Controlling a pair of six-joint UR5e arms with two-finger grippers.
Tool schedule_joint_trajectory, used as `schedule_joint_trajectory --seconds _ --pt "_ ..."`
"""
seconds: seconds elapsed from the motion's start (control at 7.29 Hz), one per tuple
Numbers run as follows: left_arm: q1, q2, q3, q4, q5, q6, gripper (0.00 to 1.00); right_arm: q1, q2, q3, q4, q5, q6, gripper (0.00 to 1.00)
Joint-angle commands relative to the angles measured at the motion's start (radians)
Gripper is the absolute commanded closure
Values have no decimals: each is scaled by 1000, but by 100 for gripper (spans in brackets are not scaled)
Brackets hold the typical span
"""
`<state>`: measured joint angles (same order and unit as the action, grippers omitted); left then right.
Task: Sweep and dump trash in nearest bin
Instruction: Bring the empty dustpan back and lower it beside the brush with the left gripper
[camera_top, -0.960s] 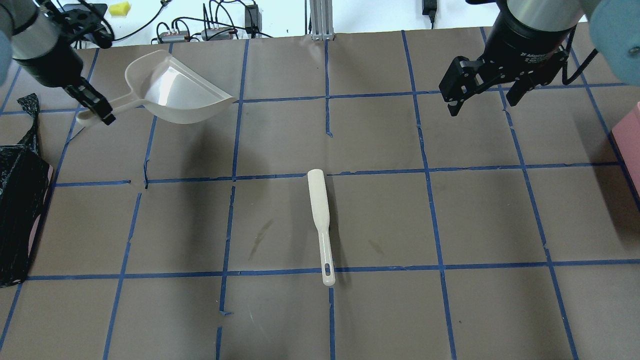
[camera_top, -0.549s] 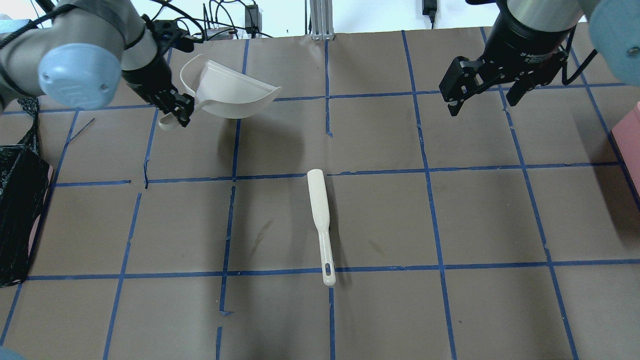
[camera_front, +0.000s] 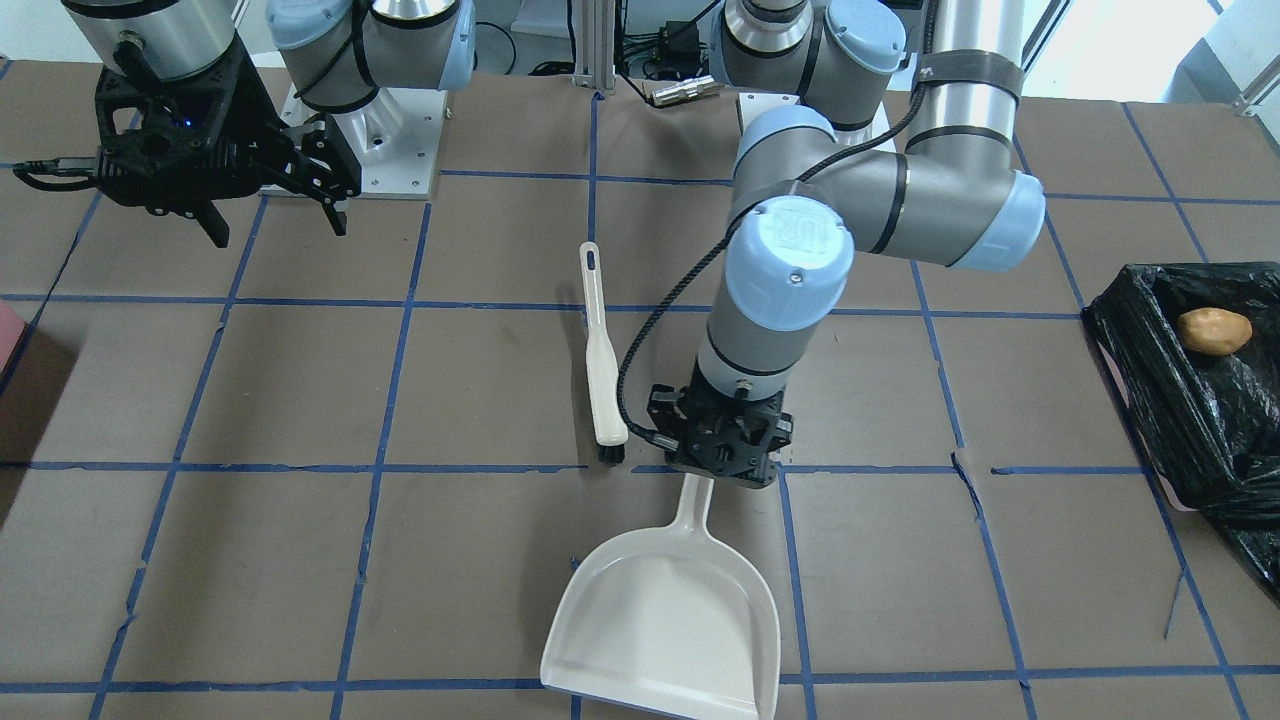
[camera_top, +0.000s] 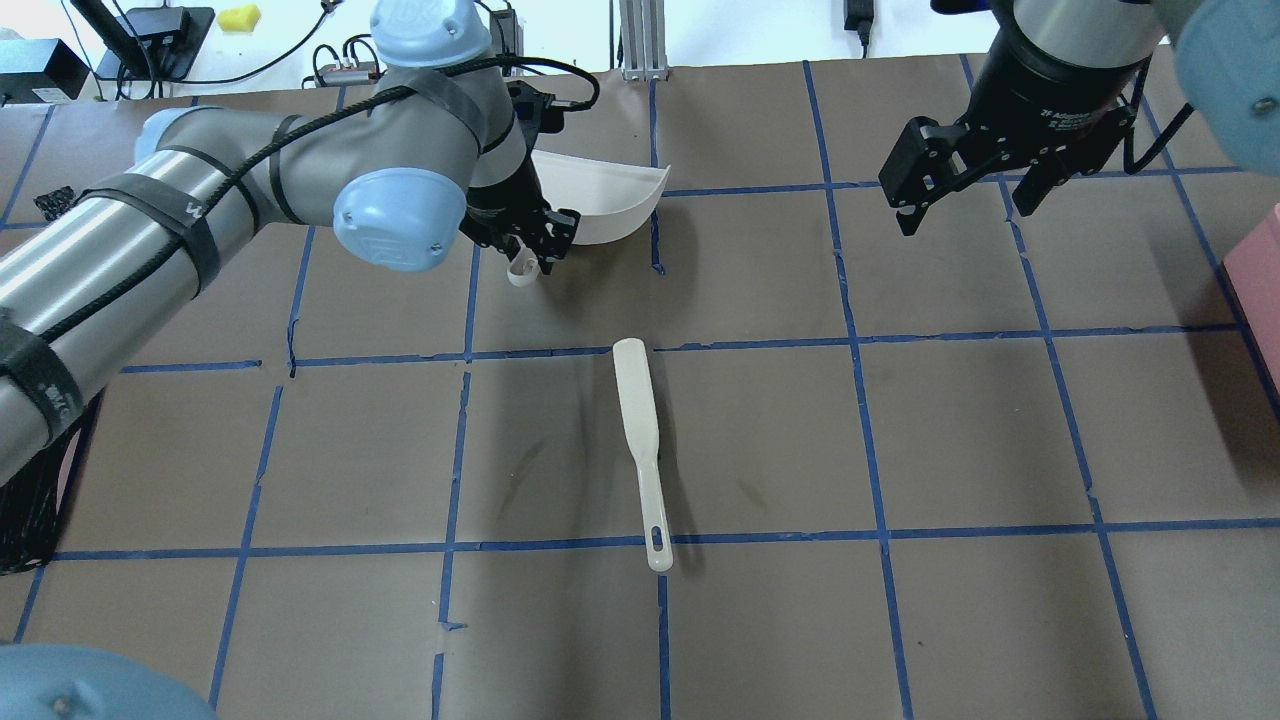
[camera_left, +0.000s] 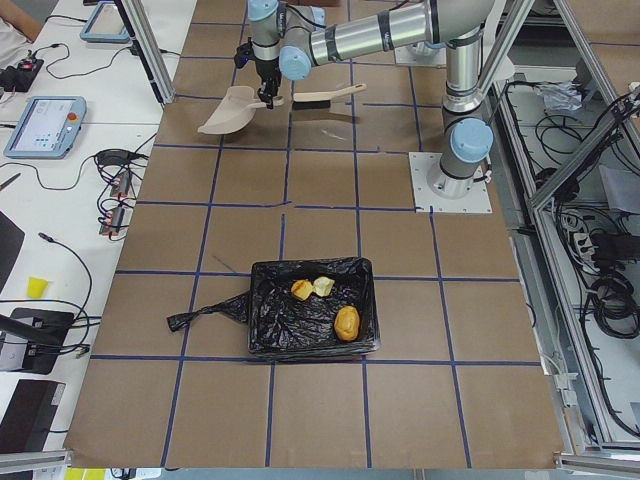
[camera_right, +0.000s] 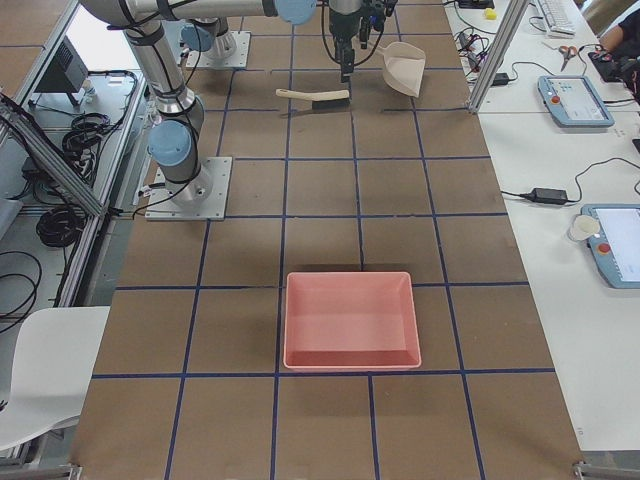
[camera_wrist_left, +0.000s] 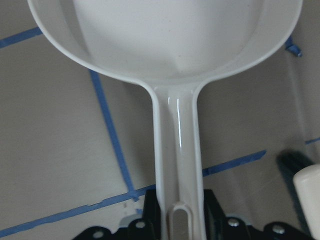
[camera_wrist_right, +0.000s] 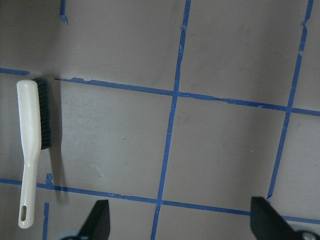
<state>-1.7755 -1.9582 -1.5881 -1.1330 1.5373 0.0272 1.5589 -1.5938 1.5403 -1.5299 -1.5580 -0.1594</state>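
The trash lies inside the bin (camera_left: 262, 322), a black-bagged box at the table's left end: a brown lump (camera_left: 346, 322), an orange chunk (camera_left: 301, 289) and a pale-yellow chunk (camera_left: 323, 286). The front view shows the bin (camera_front: 1150, 370) with the brown lump (camera_front: 1214, 330) in it. My left gripper (camera_top: 530, 245) is shut on the handle of a white dustpan (camera_top: 605, 205), held low at the middle back of the table. The pan (camera_wrist_left: 165, 35) is empty. My right gripper (camera_top: 965, 200) is open and empty, high at the back right.
A white hand brush (camera_top: 640, 440) lies flat mid-table, bristle end close to the left gripper (camera_front: 724, 455) and the dustpan (camera_front: 665, 620). A pink tray (camera_right: 350, 318) with no bag sits at the table's right end. Cables and boxes lie beyond the far edge.
My left arm has swung right with the dustpan, from near the bin's side to the middle back of the table. The right arm and the brush have not moved.
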Motion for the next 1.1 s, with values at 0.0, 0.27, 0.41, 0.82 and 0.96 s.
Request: schedule_joint_trajectory --seconds 0.0,0.27,0.41,0.82,0.96 --pt "-76 -33 -1 25 -6 -50 98 0 2 1 -1 0 -3 0" --pt "-91 -63 -1 110 -8 -82 98 1 0 3 1 0 -3 0" --pt "-107 -62 -1 110 -6 -92 96 1 0 3 2 0 -3 0" --pt "-140 -54 -6 101 10 -130 50 3 0 3 2 0 -3 0" --pt "-140 -41 -4 95 10 -182 8 3 0 3 1 0 -3 0"
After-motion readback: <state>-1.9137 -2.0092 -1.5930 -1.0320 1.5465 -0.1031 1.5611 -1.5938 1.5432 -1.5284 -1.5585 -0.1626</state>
